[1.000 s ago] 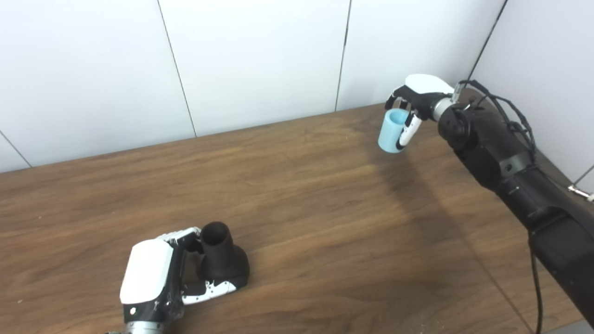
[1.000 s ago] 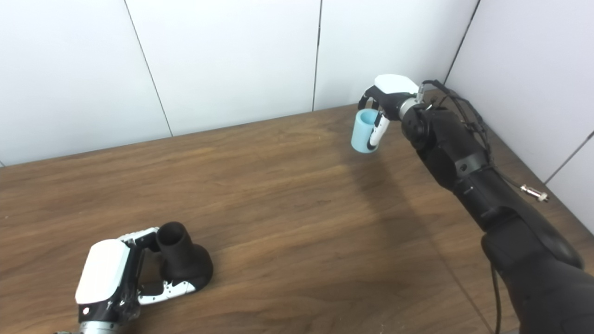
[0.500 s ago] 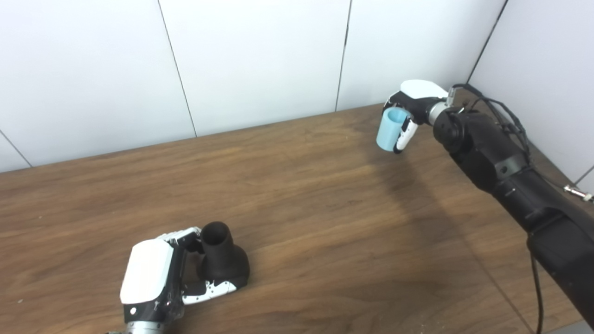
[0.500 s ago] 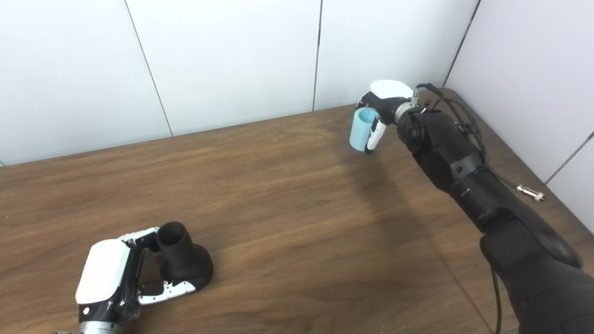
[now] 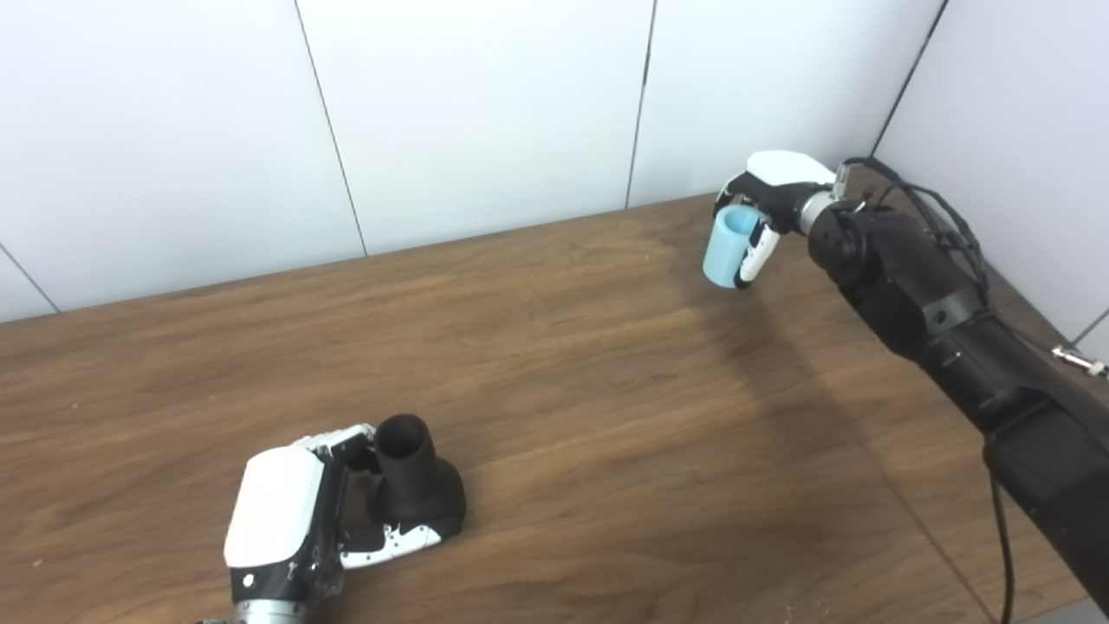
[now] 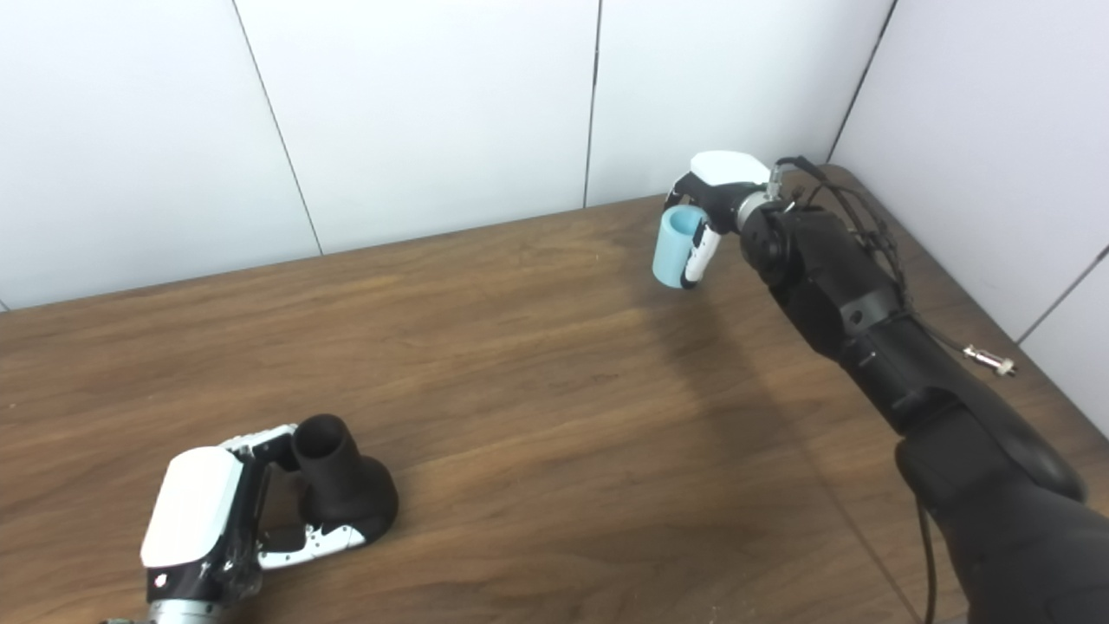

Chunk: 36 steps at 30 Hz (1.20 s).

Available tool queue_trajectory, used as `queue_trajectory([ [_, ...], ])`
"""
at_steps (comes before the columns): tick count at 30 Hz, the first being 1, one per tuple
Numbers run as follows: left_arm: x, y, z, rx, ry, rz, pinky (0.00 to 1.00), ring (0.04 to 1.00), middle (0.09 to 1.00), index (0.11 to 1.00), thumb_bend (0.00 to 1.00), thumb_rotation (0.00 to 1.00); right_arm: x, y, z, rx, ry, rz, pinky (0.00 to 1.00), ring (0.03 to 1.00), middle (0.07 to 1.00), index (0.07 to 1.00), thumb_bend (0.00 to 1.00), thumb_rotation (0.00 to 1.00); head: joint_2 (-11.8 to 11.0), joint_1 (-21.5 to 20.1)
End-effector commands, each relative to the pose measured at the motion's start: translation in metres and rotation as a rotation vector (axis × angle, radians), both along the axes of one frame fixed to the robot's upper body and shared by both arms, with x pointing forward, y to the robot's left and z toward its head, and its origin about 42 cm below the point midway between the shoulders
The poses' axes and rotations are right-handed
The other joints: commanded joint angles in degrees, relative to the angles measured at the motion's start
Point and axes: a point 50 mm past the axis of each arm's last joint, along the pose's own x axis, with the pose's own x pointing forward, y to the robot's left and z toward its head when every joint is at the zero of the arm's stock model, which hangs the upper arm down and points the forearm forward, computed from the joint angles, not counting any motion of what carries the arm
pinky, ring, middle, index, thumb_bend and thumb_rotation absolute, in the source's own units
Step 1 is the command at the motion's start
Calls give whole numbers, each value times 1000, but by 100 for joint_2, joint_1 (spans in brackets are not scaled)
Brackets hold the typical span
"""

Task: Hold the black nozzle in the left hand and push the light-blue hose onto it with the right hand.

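There is one black nozzle (image 5: 416,485) and it stands on the wooden table (image 5: 554,399), near the front left corner, with its open narrow end pointing up and its wide base down. The left hand (image 5: 290,520) is beside it on the left; its fingers (image 5: 342,439) reach around the neck at the far side and its thumb (image 5: 394,542) lies against the base at the near side, so the hand is closed around the nozzle.

There is one light-blue hose (image 5: 726,246), a short tube piece. It is well apart from the nozzle, at the far right side of the table, near the white wall (image 5: 485,113). The right hand (image 5: 771,195) pinches it from above, with one finger along its right side, and the open end looks upward. The tube is slightly tilted. If its lower end touches the table, I cannot tell.

Several thin cables run along the right arm (image 5: 953,329).
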Motion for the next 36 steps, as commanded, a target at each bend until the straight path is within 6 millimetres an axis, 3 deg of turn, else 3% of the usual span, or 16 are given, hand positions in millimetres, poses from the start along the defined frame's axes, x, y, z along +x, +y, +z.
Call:
queue_trajectory([
  [1, -1, 7, -13, 74, 63, 11, 599, 535, 502, 476, 524, 0, 9, -4, 38, -37, -101, 16, 361, 451, 521, 687, 934, 49, 5, -6],
  [3, -1, 7, -13, 75, 64, 13, 602, 540, 504, 474, 524, 0, 9, -4, 38, -36, -105, 20, 502, 564, 622, 680, 928, 49, 5, -6],
  [6, 0, 7, -12, 78, 66, 12, 604, 545, 506, 473, 524, 0, 8, -5, 38, -24, -132, 33, 612, 606, 656, 656, 920, 24, 38, 15],
  [8, 0, 6, -12, 80, 66, 12, 606, 546, 506, 472, 524, 0, 7, -4, 37, -24, -159, 33, 573, 563, 612, 625, 876, 6, 38, 15],
  [9, 0, 6, -12, 79, 66, 12, 608, 547, 507, 472, 524, 0, 7, -4, 37, -31, -173, 30, 513, 519, 530, 572, 706, 3, 47, 20],
  [10, 0, 6, -12, 78, 66, 11, 608, 548, 507, 472, 524, 0, 6, -3, 37, -42, -190, 27, 438, 466, 477, 544, 619, 1, 47, 20],
  [13, 0, 6, -12, 80, 61, 12, 611, 546, 506, 472, 524, 0, 5, -1, 37, -80, -219, 33, 315, 376, 417, 510, 533, 0, 52, 16],
  [18, -1, 6, -12, 75, 65, 13, 609, 541, 503, 475, 524, 0, 5, -1, 37, -90, -223, 33, 343, 396, 422, 510, 528, 0, 69, 10],
  [21, -1, 6, -13, 69, 65, 14, 602, 538, 503, 475, 524, 0, 5, 0, 37, -90, -222, 35, 284, 351, 404, 513, 525, 0, 74, 18],
  [24, -1, 6, -14, 72, 70, 18, 598, 539, 507, 472, 524, 0, 4, 1, 37, -79, -222, 43, 362, 393, 449, 520, 522, 0, 76, 30],
  [28, -1, 5, -15, 75, 69, 19, 596, 541, 507, 473, 524, 0, 2, 1, 37, -74, -228, 50, 349, 370, 467, 534, 515, 0, 59, 106],
  [32, -3, 4, -14, 76, 68, 19, 601, 538, 506, 473, 524, 0, -8, 8, 48, -38, -268, 98, 413, 401, 495, 499, 519, 0, 69, 270],
  [36, -4, 2, -14, 77, 74, 22, 604, 547, 507, 472, 524, 0, -25, 26, 65, 2, -305, 166, 389, 389, 502, 506, 517, 0, 77, 438],
])
